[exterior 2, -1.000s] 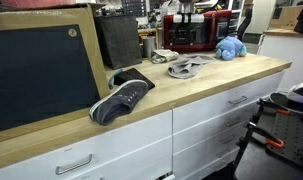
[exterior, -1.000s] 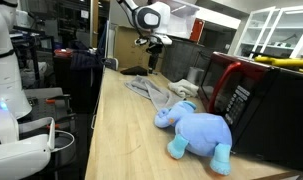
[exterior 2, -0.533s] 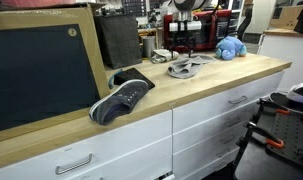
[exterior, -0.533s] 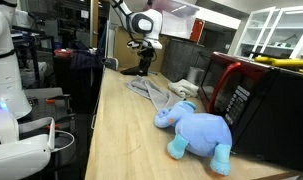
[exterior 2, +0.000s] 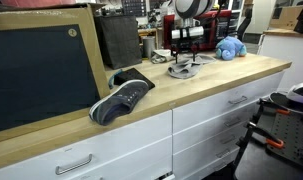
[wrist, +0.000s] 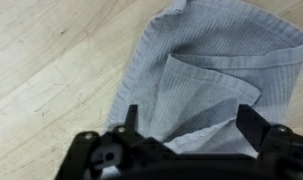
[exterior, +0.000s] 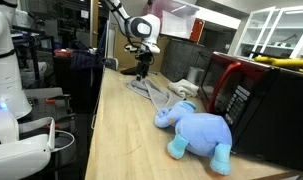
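A crumpled grey cloth (wrist: 206, 75) lies on the light wooden counter (wrist: 46, 70) and fills most of the wrist view. My gripper (wrist: 191, 122) hangs open just above it, one finger (wrist: 130, 118) over the cloth's left edge and the other at the right over its folds; nothing sits between them. In both exterior views the gripper (exterior: 141, 68) (exterior 2: 183, 52) is low over one end of the grey cloth (exterior: 153, 92) (exterior 2: 183, 68).
A blue plush elephant (exterior: 196, 128) (exterior 2: 229, 47) lies beside a red and black microwave (exterior: 253, 95) (exterior 2: 189, 33). A dark sneaker (exterior 2: 121, 97) rests on the counter near a large black framed board (exterior 2: 41, 70). Drawers run below the counter edge (exterior 2: 206, 105).
The arm has come down and moved toward the grey cloth; the gripper now hangs just over it, still open.
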Robot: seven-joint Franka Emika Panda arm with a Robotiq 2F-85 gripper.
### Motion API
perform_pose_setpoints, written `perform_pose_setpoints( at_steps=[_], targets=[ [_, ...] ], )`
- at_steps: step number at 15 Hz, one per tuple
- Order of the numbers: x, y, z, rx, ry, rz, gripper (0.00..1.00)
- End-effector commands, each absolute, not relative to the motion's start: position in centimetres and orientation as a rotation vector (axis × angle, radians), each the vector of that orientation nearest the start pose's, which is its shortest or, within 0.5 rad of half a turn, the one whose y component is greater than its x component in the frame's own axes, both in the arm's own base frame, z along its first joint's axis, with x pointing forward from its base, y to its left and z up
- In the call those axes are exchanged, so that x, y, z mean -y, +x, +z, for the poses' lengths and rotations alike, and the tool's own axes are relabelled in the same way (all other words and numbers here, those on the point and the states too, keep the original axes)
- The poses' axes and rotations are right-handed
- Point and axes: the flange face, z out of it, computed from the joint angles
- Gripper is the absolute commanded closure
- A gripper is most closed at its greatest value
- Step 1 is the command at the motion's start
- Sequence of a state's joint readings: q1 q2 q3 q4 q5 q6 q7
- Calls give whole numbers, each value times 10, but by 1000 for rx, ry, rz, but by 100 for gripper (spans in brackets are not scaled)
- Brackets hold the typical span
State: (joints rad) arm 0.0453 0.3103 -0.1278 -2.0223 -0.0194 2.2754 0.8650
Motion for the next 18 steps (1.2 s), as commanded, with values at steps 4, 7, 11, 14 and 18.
perform_pose_setpoints(
  at_steps=[4,7,11,14,18],
  targets=[
    [40,590,283,-1470,-2840,57,0],
    [40,595,287,-1476,-2816,49,0],
    [37,603,289,-1478,-2788,-2,0],
    [33,607,287,-1470,-2787,-28,0],
    [29,608,276,-1465,-2805,-32,0]
  ],
)
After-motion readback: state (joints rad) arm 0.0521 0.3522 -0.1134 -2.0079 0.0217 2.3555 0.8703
